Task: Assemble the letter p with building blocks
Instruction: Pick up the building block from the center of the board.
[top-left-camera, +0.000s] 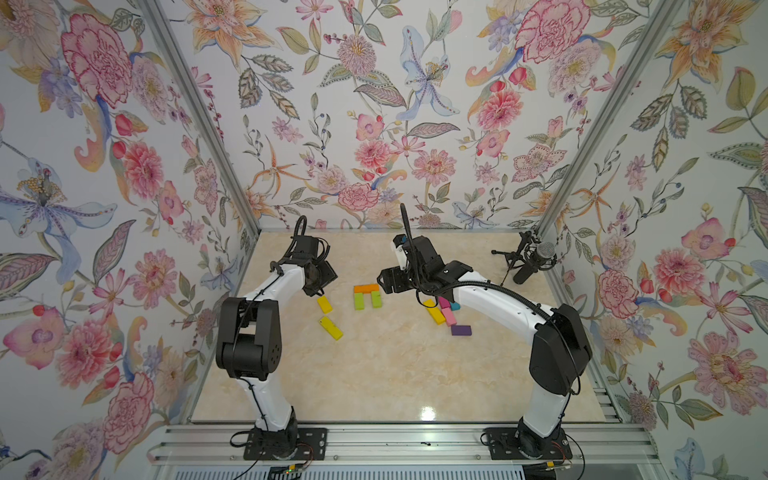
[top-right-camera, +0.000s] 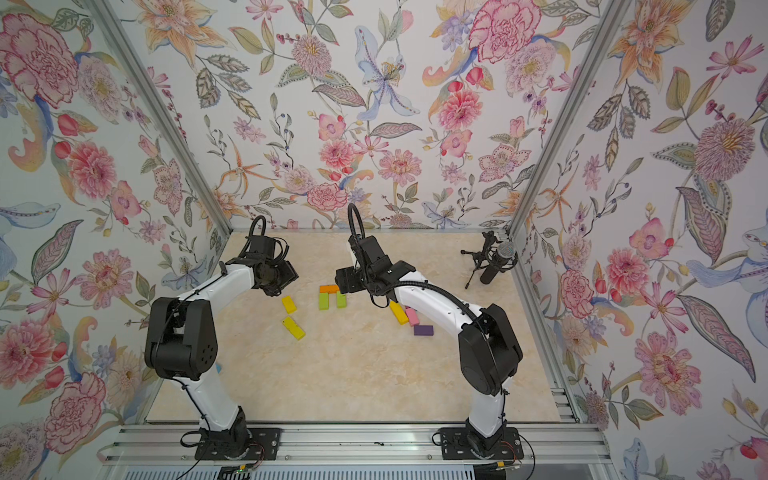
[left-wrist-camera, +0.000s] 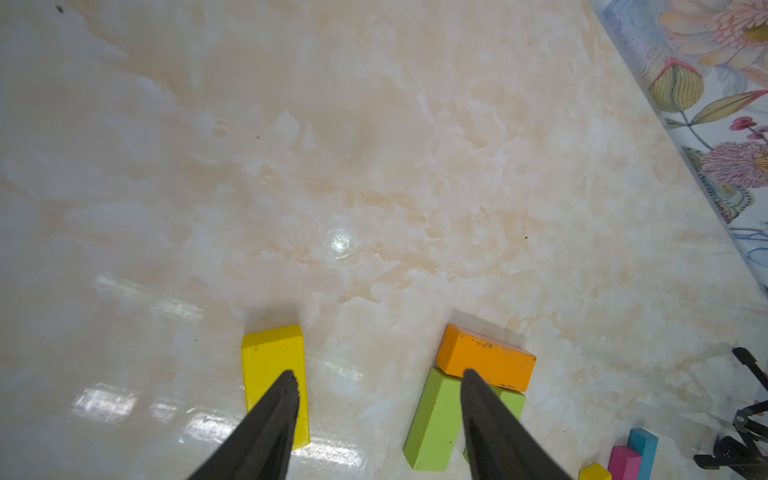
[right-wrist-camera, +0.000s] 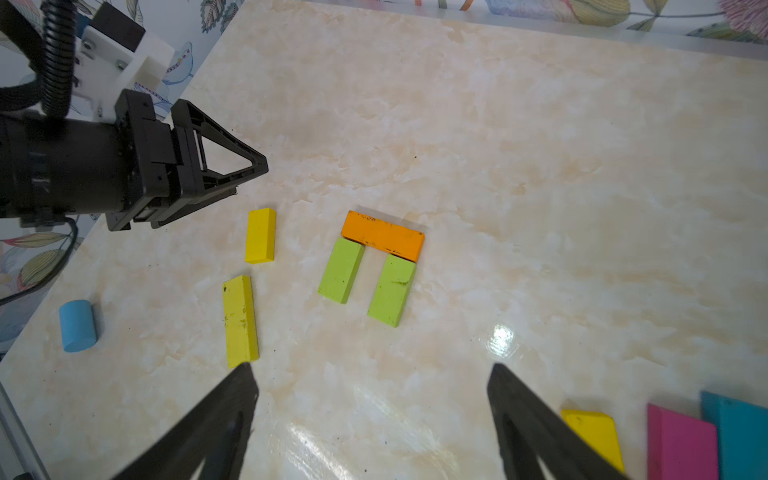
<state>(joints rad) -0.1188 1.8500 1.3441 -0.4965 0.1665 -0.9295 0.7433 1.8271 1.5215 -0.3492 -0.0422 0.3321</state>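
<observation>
Orange block (right-wrist-camera: 382, 235), one, touches two lime green blocks (right-wrist-camera: 341, 270); three yellow blocks (right-wrist-camera: 260, 236) apart. Left end effector (left-wrist-camera: 380, 374), right end effector (right-wrist-camera: 370, 366): both spread.

No text or number can be read.

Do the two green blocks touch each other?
Apart. The right wrist view shows a strip of bare table between one green block and the other green block.

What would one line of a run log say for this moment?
Built: orange block across ends of green blocks | left end effector: open, empty, near yellow block | right end effector: open, empty
</observation>
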